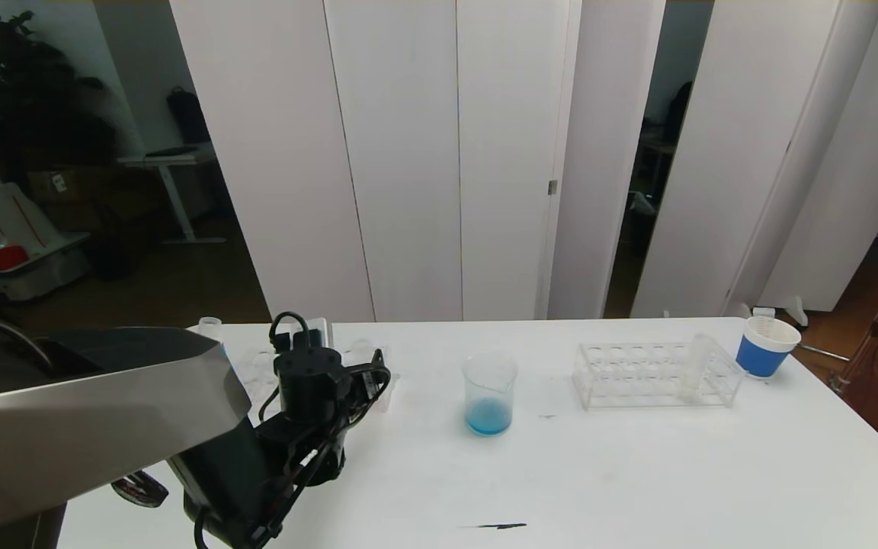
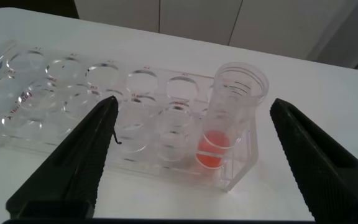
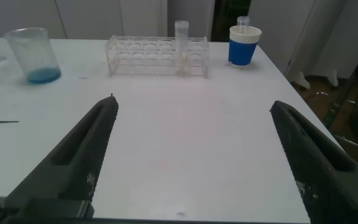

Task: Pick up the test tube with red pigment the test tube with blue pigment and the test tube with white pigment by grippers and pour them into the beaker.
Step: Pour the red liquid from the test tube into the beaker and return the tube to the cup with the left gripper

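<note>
Bench (image 1: pixel 637 473): white, carrying everything.
Beaker (image 1: pixel 489 394): mid-bench, blue liquid inside.
White tube (image 1: pixel 694 366): rack right of beaker.
Left tool (image 2: pixel 191 155): fingers apart before red tube (image 2: pixel 229 118), left of beaker.
Right tool (image 3: pixel 191 162): fingers apart, holding nothing.

The clear glass beaker (image 1: pixel 489 393) stands on the white table (image 1: pixel 637 473), between two clear plastic racks (image 1: pixel 656 374); a blue paper cup (image 1: pixel 765 346) sits right of the right rack.

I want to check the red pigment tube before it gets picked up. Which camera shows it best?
The left wrist view: the test tube with red pigment stands upright in the end slot of its rack, framed between the open left gripper fingers. In the head view the left arm hides it. The right wrist view does not show it.
</note>
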You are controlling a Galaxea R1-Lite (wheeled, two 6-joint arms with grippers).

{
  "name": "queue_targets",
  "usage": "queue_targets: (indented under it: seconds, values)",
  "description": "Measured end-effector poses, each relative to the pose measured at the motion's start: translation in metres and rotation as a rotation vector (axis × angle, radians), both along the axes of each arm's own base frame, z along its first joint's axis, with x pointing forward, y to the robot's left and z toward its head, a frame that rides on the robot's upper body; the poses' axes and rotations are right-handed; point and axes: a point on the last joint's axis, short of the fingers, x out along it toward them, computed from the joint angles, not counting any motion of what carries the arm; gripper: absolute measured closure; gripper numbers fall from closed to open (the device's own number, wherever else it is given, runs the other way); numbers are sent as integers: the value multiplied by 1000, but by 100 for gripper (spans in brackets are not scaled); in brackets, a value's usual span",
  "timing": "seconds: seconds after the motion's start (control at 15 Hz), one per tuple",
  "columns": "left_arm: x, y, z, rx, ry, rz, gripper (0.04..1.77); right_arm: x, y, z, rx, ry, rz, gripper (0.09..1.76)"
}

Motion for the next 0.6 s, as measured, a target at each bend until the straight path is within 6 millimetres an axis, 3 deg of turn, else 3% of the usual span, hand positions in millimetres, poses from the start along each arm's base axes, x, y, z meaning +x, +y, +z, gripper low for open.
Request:
queue_targets:
  seconds: [0.6]
  values:
    - [24,-1,-10,20,-21,15,6,0,0,0,0,0,1,10]
